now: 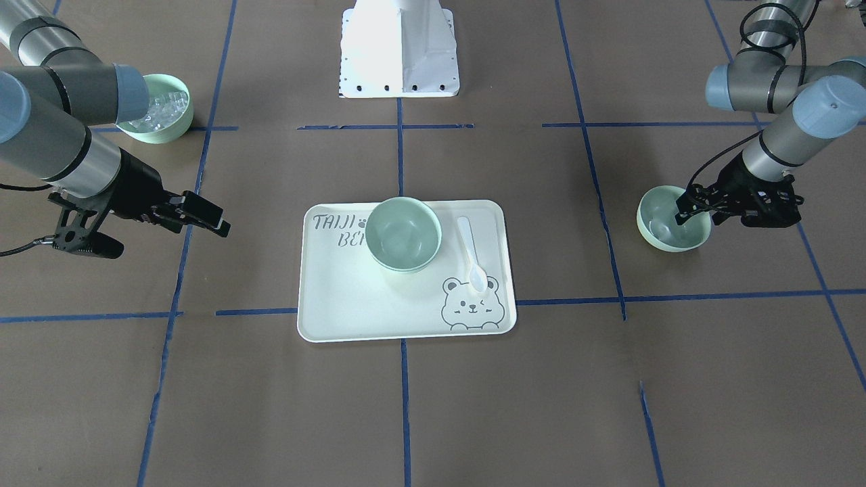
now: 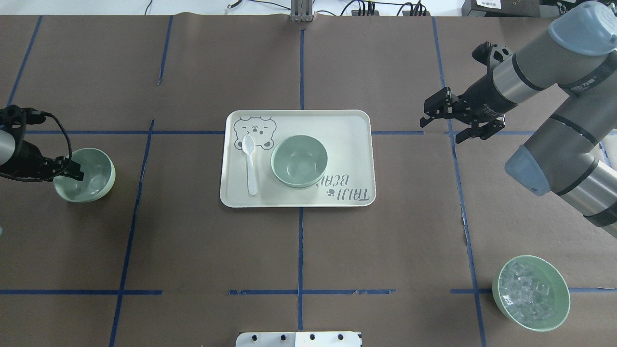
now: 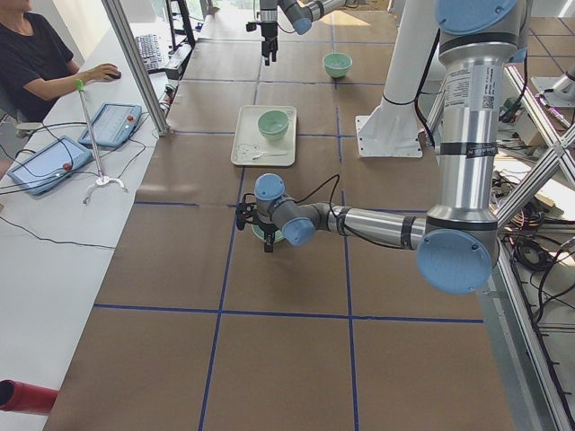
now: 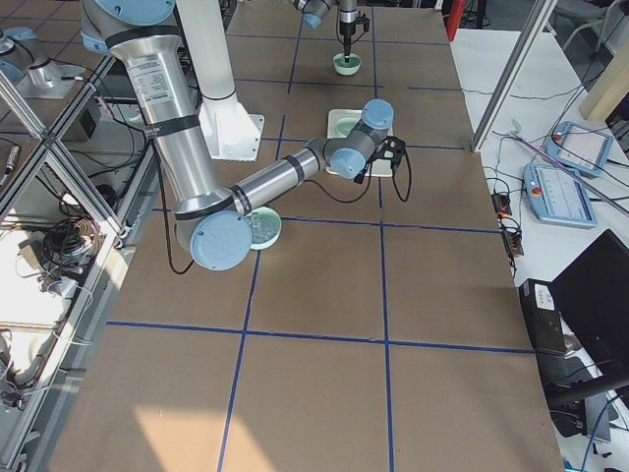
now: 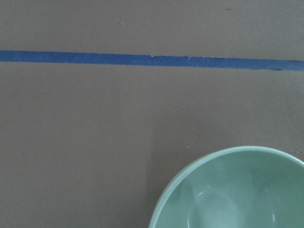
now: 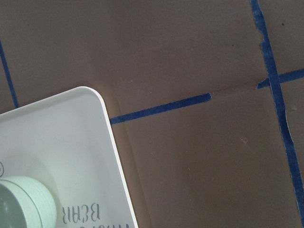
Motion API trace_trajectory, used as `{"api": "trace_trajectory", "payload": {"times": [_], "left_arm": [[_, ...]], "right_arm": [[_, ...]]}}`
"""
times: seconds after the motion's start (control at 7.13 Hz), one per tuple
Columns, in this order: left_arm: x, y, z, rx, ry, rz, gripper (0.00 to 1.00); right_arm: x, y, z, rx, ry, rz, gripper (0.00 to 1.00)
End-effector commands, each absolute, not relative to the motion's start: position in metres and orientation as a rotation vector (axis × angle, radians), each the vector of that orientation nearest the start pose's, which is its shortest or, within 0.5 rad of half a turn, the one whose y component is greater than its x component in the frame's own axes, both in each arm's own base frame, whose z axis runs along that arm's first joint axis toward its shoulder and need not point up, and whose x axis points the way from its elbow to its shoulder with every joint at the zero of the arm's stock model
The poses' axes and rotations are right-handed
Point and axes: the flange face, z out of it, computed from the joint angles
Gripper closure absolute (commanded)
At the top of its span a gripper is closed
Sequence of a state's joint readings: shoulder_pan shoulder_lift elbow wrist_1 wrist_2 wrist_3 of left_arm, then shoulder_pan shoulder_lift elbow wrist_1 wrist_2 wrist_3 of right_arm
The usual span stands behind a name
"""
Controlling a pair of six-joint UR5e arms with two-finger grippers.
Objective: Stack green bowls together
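Note:
One pale green bowl (image 1: pixel 404 233) stands on the cream tray (image 1: pixel 352 304); a seam on its side in the right wrist view (image 6: pixel 23 204) hints at two nested bowls. Another green bowl (image 2: pixel 87 174) sits on the table at the robot's left and also shows in the left wrist view (image 5: pixel 237 190). My left gripper (image 2: pixel 70 168) is low at this bowl's rim, jaws apart with one finger inside the bowl. My right gripper (image 2: pixel 441 125) is open and empty, hovering beyond the tray's right end.
A white spoon (image 2: pixel 249 164) lies on the tray next to the bowl. A like green bowl with clear cubes (image 2: pixel 530 293) stands near the robot's right side. The robot's white base (image 1: pixel 399 47) is at the table's near edge. Blue tape lines cross the brown table.

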State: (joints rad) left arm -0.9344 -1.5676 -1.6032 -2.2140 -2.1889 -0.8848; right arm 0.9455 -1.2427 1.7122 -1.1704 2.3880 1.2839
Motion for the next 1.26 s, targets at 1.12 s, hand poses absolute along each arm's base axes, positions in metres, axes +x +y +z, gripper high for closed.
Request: {"api": "trace_trajectory", "payload": {"times": [1.12], "left_arm": [[0.453,-0.497,0.229,-0.089,1.104,-0.301,1.0]], "right_arm": [[-0.246,-0.531,0.405,-0.08,-1.073,0.202,0.0]]}}
